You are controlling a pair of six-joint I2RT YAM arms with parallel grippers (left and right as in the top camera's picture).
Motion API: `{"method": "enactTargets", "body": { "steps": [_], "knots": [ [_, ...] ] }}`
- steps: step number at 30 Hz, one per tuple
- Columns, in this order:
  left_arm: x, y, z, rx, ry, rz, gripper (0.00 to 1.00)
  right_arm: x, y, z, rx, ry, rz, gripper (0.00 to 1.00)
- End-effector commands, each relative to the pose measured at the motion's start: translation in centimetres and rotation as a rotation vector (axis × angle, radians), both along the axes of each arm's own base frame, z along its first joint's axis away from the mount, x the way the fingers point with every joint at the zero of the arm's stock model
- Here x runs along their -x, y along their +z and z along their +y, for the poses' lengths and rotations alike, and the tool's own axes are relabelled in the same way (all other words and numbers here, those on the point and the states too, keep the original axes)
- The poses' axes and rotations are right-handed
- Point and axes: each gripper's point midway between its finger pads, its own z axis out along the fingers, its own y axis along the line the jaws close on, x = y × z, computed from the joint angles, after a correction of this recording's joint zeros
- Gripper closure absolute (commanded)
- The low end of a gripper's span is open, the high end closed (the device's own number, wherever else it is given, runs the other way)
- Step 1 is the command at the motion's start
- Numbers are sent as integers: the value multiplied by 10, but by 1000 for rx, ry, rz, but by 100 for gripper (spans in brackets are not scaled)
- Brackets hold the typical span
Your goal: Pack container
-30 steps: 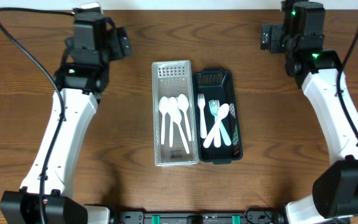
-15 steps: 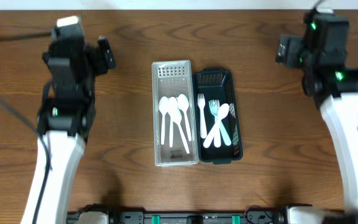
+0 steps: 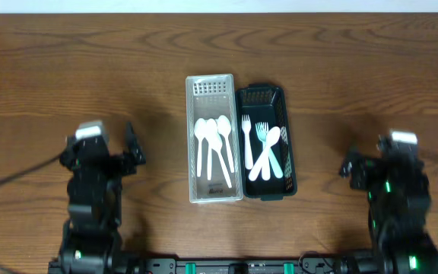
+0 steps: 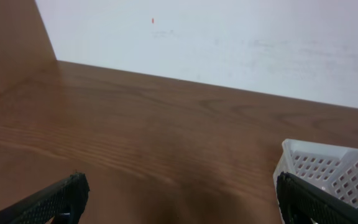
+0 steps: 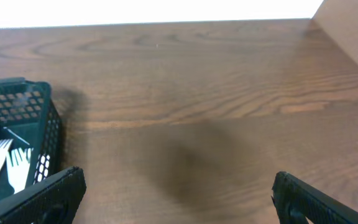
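1. Left gripper [image 4: 182,200] – jaws wide apart, empty, over bare table [image 3: 52,76], well left of the baskets.
2. Right gripper [image 5: 176,199] – jaws wide apart, empty, well right of them.
3. White basket [image 3: 214,85] holds four spoons [image 3: 215,144]; green basket [image 3: 263,95] right beside it holds forks [image 3: 261,141] and a spoon.

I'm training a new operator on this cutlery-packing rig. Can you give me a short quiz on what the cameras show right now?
1. True or false: the white basket holds only forks.
2. How many spoons lie in the white basket? A) two B) four C) five
3. Fill in: the left gripper and right gripper both stand ____, holding nothing.

Key: 1 false; 2 B; 3 open.
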Motion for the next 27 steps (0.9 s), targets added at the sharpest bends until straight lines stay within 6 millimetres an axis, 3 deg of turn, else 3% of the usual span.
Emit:
{"method": "enactTargets", "body": {
  "steps": [1, 6, 19, 25, 27],
  "knots": [
    [10, 5, 2, 13, 9, -58, 2, 16, -3, 0, -19, 1, -46, 1],
    [13, 9, 2, 15, 9, -78, 2, 29, -12, 6, -35, 37, -26, 1],
    [11, 3, 2, 12, 9, -52, 2, 60, -62, 3, -17, 33, 218, 1],
    [15, -13, 3, 4, 9, 18, 2, 75, -78, 1, -11, 29, 308, 1],
    [17, -21, 3, 0, 9, 52, 2, 76, -73, 1, -12, 27, 272, 1]
  ]
}}
